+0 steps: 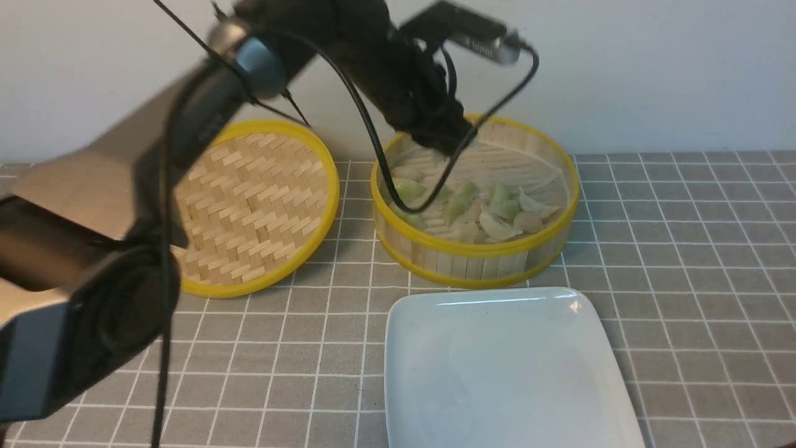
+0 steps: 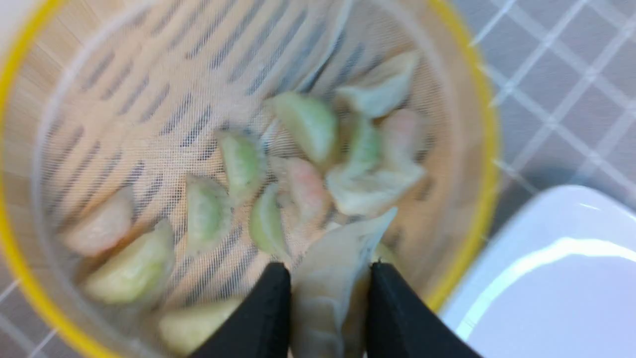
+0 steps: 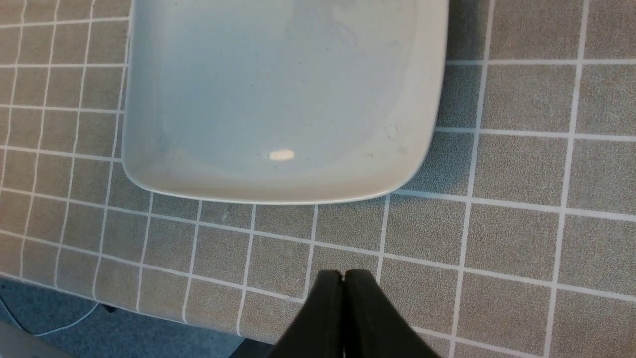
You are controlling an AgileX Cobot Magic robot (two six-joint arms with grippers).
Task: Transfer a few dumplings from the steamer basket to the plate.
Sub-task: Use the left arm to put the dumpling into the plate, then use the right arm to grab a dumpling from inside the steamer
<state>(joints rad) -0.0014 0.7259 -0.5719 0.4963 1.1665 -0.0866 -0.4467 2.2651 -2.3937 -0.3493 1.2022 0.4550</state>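
Observation:
The steamer basket (image 1: pixel 479 252) stands at the back middle, lined with white mesh, with several cream, green and pinkish dumplings (image 1: pixel 491 211) in its near half. My left gripper (image 2: pixel 330 271) is above the basket floor, inside the rim (image 2: pixel 484 149), shut on a pale cream dumpling (image 2: pixel 333 298) held upright between its black fingers. In the front view my left arm (image 1: pixel 398 81) hides the fingertips. The white plate (image 1: pixel 497 373) lies empty in front of the basket. My right gripper (image 3: pixel 344 273) is shut and empty, above the tablecloth near the plate's (image 3: pixel 278 99) edge.
The woven yellow-rimmed lid (image 1: pixel 261 205) leans against the wall to the left of the basket. A grey checked cloth (image 1: pixel 684 280) covers the table. The table's edge (image 3: pixel 124 311) shows near my right gripper, with the floor beyond it. A wall stands behind the basket.

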